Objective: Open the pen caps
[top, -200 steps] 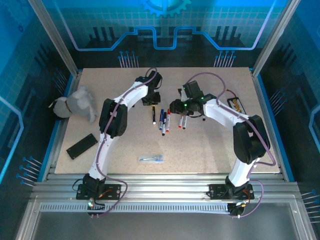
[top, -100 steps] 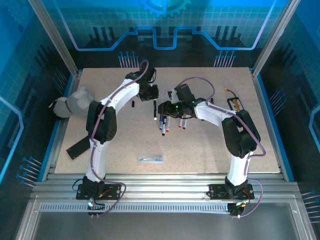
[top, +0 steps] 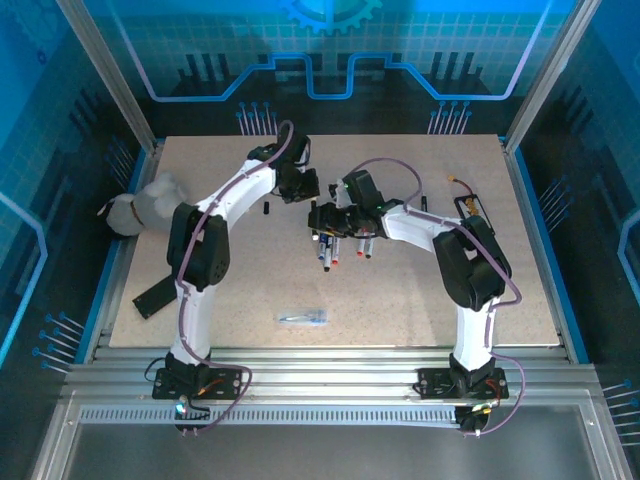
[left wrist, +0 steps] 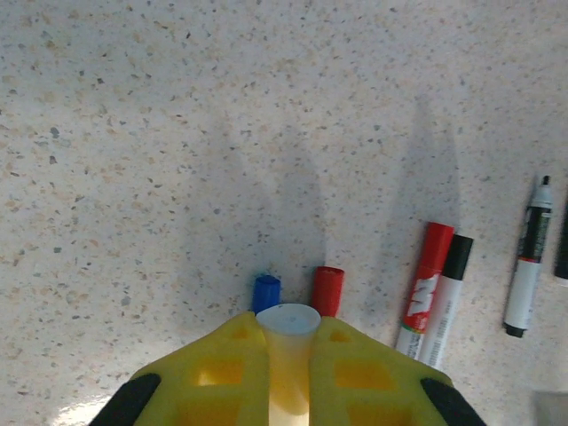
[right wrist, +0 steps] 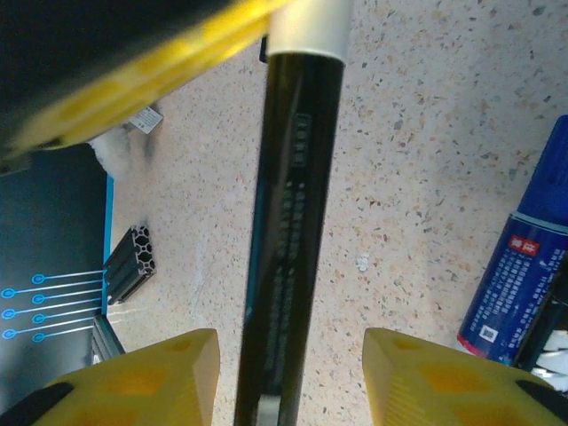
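**Inspector:** Right wrist view: the black pen [right wrist: 288,222] runs up the middle, its white cap [right wrist: 306,27] clamped tight in the left gripper [left wrist: 288,330]. The right gripper [right wrist: 288,342] straddles the barrel below that cap, jaws wide, touching nothing.

**Clerk:** Handling?

**Inspector:** Light, stiff, smooth plastic; likely slippery. Judgement: clamp the barrel mid-length, then pull straight along its axis.

**Clerk:** Markings?

**Inspector:** Fine print along the barrel, illegible. The blue marker [right wrist: 519,257] lying right of the black pen carries a label and a square code, unreadable.

Roughly six pens [left wrist: 424,284], one loose black cap [top: 267,209], one clear wrapper [top: 302,317], two arms [top: 215,240]
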### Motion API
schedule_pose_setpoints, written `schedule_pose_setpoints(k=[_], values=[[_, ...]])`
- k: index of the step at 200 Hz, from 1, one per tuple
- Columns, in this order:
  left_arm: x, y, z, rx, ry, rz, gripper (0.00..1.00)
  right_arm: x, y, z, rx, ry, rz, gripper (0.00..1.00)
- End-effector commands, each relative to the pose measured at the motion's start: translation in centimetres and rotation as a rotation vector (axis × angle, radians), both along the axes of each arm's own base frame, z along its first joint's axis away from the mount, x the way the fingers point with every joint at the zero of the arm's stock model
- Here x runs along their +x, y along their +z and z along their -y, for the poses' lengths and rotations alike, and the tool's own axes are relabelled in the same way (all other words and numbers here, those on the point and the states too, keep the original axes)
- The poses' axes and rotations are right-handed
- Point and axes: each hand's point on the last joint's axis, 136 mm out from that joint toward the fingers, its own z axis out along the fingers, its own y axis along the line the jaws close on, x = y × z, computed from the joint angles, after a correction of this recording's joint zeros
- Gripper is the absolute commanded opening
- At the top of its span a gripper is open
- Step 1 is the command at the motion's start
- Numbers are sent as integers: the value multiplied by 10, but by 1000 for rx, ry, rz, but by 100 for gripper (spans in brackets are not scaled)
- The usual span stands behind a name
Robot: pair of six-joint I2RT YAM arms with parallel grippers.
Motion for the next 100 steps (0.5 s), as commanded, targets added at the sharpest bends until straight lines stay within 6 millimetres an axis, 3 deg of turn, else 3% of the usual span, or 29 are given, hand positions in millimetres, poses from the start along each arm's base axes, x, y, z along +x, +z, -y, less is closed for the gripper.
schedule_pose_setpoints(k=[1, 12, 27, 71, 88, 100], values=[[-6, 26, 12, -75, -13, 29, 0, 4, 6, -13, 24, 21, 1, 42], [-7, 25, 12, -74, -14, 25, 0, 6, 6, -14, 25, 18, 0, 33], [-8, 23, 12, -67, -13, 23, 0, 8, 9, -14, 28, 12, 3, 0], [-12, 14, 3, -27, 6, 5, 0, 1, 17, -11, 33, 30, 29, 0], [-13, 11, 2, -24, 9, -3, 13, -2, 19, -10, 37, 34, 38, 0], [-13, 8, 2, -23, 11, -7, 16, -4, 20, -10, 38, 35, 40, 0]])
